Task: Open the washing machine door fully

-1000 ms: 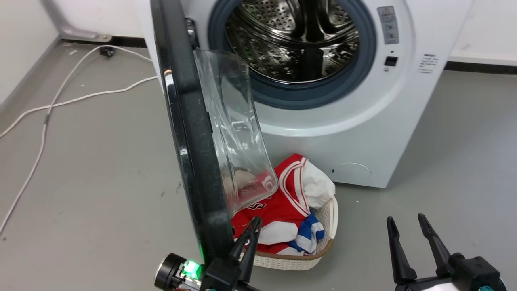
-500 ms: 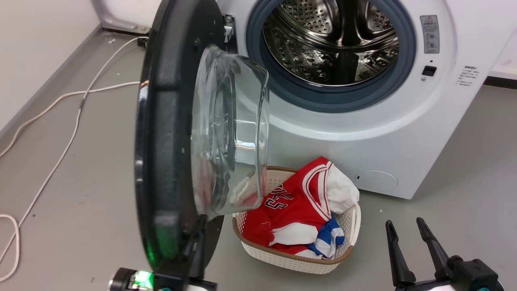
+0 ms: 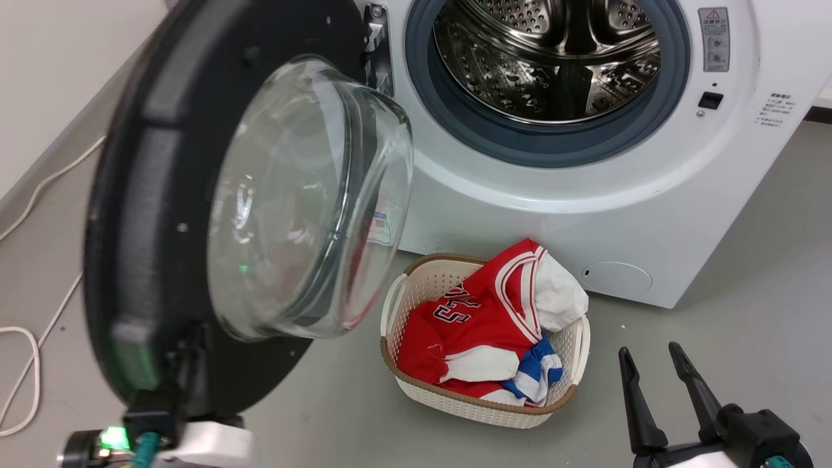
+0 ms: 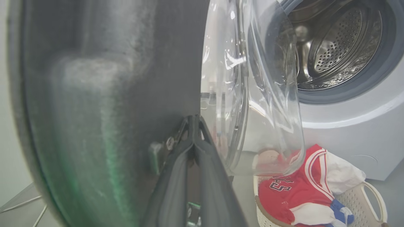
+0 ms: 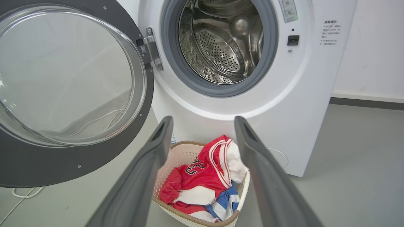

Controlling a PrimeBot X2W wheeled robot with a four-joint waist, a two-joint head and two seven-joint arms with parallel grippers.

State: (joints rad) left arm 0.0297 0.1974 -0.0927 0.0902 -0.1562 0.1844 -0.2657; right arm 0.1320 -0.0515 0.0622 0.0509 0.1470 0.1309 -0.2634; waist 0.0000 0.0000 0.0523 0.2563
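Washing machine door [image 3: 146, 195] hangs swung wide at 9 o'clock of the washing machine [image 3: 552, 214]. Left jaws, pinched together, press its inner rim near 7 o'clock; right jaws gape wide, idle. The push should follow the hinge [image 5: 151, 50] arc, avoiding the glass bowl [image 3: 292, 195].

The left end effector [image 4: 193, 119] sits low on the robot's left with its two dark fingers pressed together at the tips, while the right end effector [image 3: 650, 350] hangs low on the right, fingers spread apart and pointing upward.
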